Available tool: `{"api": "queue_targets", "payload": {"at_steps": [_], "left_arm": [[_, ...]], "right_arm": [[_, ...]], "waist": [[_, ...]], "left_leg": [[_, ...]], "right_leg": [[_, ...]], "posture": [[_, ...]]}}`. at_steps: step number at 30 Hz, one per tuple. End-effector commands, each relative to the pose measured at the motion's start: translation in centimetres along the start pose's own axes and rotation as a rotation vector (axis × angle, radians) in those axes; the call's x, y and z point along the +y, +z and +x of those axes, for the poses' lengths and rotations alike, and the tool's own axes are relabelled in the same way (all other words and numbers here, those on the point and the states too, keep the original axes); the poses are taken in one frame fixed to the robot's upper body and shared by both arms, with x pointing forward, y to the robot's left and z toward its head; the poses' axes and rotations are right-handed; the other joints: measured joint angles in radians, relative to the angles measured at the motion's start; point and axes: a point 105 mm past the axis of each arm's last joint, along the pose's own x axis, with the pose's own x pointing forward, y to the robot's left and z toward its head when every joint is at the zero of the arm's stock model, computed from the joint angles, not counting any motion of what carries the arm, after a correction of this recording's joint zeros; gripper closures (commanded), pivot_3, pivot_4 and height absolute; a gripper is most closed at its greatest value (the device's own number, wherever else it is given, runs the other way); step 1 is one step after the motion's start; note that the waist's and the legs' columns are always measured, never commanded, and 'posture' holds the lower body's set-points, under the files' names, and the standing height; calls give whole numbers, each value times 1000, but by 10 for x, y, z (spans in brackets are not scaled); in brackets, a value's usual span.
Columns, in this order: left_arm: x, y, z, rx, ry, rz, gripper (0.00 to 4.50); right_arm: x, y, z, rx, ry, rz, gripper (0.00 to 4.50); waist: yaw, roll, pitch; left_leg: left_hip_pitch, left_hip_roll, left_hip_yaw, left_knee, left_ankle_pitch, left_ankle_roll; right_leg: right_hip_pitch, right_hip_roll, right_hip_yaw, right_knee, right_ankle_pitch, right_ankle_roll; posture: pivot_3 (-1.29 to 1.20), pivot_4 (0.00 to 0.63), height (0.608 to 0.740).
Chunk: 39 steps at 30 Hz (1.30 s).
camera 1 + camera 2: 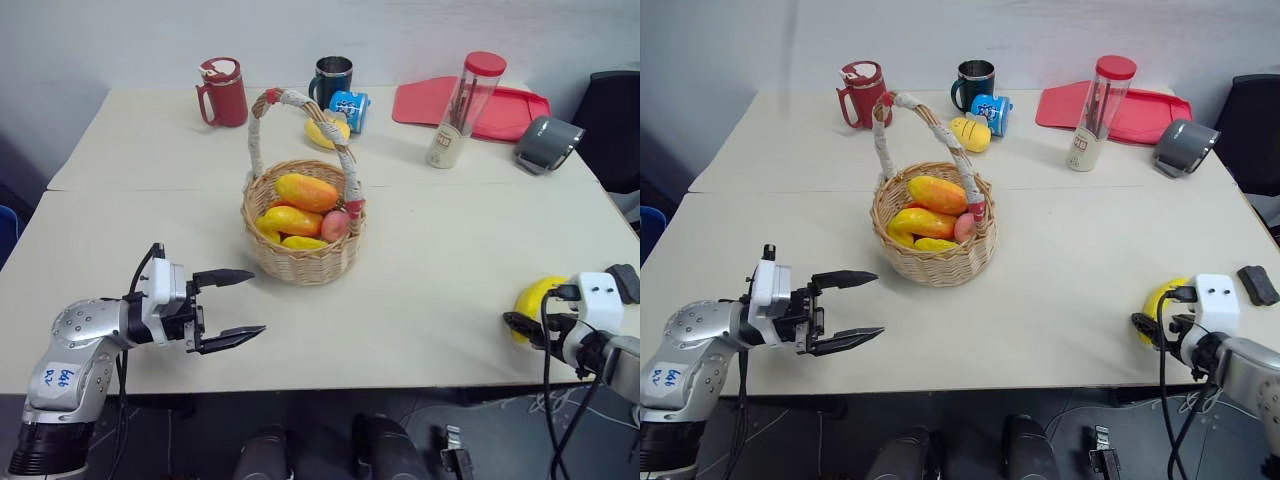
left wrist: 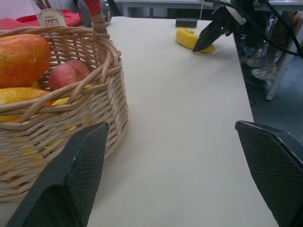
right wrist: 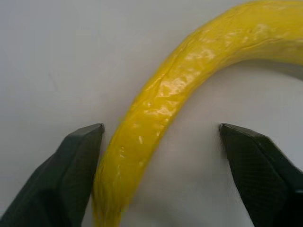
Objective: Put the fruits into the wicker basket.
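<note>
- The right claw [image 3: 158, 161] stands open astride the banana [image 3: 189, 90], one finger on each side; the left finger sits just beside the peel, the other apart from it. Nothing is gripped yet.
- The banana lies flat on the tabletop [image 1: 430, 300] near its front right edge, well apart from the wicker basket [image 1: 300, 258].
- The left claw [image 1: 228, 308] hangs wide open and empty, just beside the basket's near wall, pointing across the tabletop.
- The basket already holds two mangoes [image 1: 306, 191] and other fruit, so the banana looks like the last one out.
- Step in hand, as I judge it: grasping the banana. Next, the fingers must close across its curved body, lift it, and carry it left over the rim, clear of the arched handle [image 1: 300, 110].
</note>
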Motion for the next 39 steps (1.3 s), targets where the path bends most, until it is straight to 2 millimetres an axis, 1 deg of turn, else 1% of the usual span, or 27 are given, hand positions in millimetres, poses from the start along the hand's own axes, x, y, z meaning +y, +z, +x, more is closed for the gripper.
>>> {"api": "queue_targets", "payload": {"at_steps": [1,3,4,5,6,7,8,10,13,16,18,19,20,22,24,27,29,30,32,33,35,37,39], "left_arm": [[-1,17,-1,-25,-8,61,0],[0,22,-1,-48,9,56,0],[1,25,-1,-64,21,48,0],[1,27,-3,-73,30,41,0],[0,28,-4,-76,36,34,0],[0,29,-5,-76,38,30,0],[-1,30,-7,-73,36,30,0],[-2,32,-9,-69,38,31,0],[3,35,-14,-70,72,30,0],[8,35,-22,-77,135,16,0],[9,30,-28,-70,173,1,0],[9,29,-30,-65,183,-3,0],[9,25,-34,-59,205,-11,0],[8,21,-40,-48,246,-17,0],[6,20,-44,-53,290,-21,0],[2,22,-47,-63,321,-26,0],[0,23,-48,-66,333,-27,0],[-1,23,-48,-65,336,-27,0],[-1,22,-47,-65,341,-27,0],[-1,22,-47,-65,343,-27,0],[-1,23,-45,-69,343,-25,0],[0,24,-44,-71,343,-23,0],[0,25,-45,-73,345,-20,0]], "right_arm": [[4,9,5,-10,31,-30,1632],[9,21,6,-49,86,-82,2311],[18,29,4,-85,157,-127,2710],[33,35,-3,-106,287,-166,3024],[51,32,-16,-65,451,-213,3445],[71,28,-36,-8,644,-266,3738],[85,25,-54,41,787,-327,3738],[99,30,-69,105,906,-401,3738],[132,37,-92,165,1136,-504,3738],[174,45,-101,114,1332,-610,3738],[206,54,-94,27,1390,-642,3738],[216,58,-90,7,1400,-643,3738],[233,65,-81,-47,1381,-629,3738],[261,80,-58,-137,1287,-588,3738],[284,97,-45,-239,1211,-538,3738],[301,118,-37,-346,1137,-489,3738],[307,125,-32,-363,1095,-442,3738],[309,132,-29,-400,1060,-420,3738],[313,136,-25,-408,1031,-412,3215],[316,140,-24,-442,1004,-424,3014],[323,140,-29,-462,1017,-452,2344],[329,135,-42,-476,1104,-469,1631],[326,126,-69,-524,1285,-509,944]], "waist": [[0,0,0],[-1,0,0],[-1,0,0],[-1,0,0],[-1,0,0],[-1,1,1],[0,3,2],[-1,2,2],[-6,-4,4],[-7,-6,4],[-13,-6,4],[-15,-6,4],[-16,-6,5],[-22,-6,4],[-27,-6,4],[-23,-6,4],[-23,-6,4],[-24,-7,4],[-27,-7,4],[-28,-7,4],[-29,-7,4],[-29,-7,4],[-29,-7,4]], "left_leg": [[0,0,0,0,0,0],[0,0,0,0,0,1],[0,0,0,0,0,1],[0,0,1,0,0,1],[0,0,1,0,0,1],[-1,0,1,0,0,1],[-1,0,1,0,0,1],[-2,1,0,-1,0,1],[0,2,1,0,0,1],[-1,3,0,0,0,1],[-1,3,0,0,-1,-1],[-2,3,0,0,1,-5],[-4,3,0,0,3,-9],[-6,3,0,0,4,-10],[-7,3,1,0,5,-10],[-8,2,0,0,5,-9],[-10,0,0,0,5,-8],[-10,0,0,0,5,-8],[-11,0,0,0,5,-7],[-11,0,0,0,5,-7],[-11,1,0,0,5,-7],[-11,1,0,0,5,-7],[-11,2,0,0,5,-8]], "right_leg": [[0,0,-1,0,0,1],[0,0,-2,0,1,1],[0,0,-2,0,1,1],[0,0,-2,0,1,1],[0,1,-2,0,1,1],[-1,1,-2,-1,1,1],[-2,1,-1,0,1,1],[-2,1,-2,-1,1,1],[-1,1,-2,0,1,1],[-2,-3,-2,-1,1,1],[-3,-3,-2,-1,0,0],[-4,-3,-1,0,0,-1],[-6,-3,-2,1,0,-1],[-8,-3,-2,2,0,-1],[-9,-3,-2,2,0,-1],[-9,-4,-3,5,0,-1],[-10,-4,-3,5,0,-1],[-10,-4,-3,4,0,0],[-10,-4,-3,4,1,0],[-10,-3,-3,4,1,1],[-10,-3,-4,4,1,1],[-11,-3,-4,4,1,1],[-11,-2,-4,4,1,1]], "posture": [[0,150,740],[0,150,740],[0,150,740],[0,150,740],[0,150,740],[0,150,740],[0,150,740],[0,150,740],[0,150,740],[0,150,740],[0,150,740],[0,150,740],[0,150,740],[0,150,740],[0,150,740],[0,150,740],[0,150,740],[0,150,740],[0,150,740],[0,150,740],[0,150,740],[0,150,740],[0,150,740]]}}
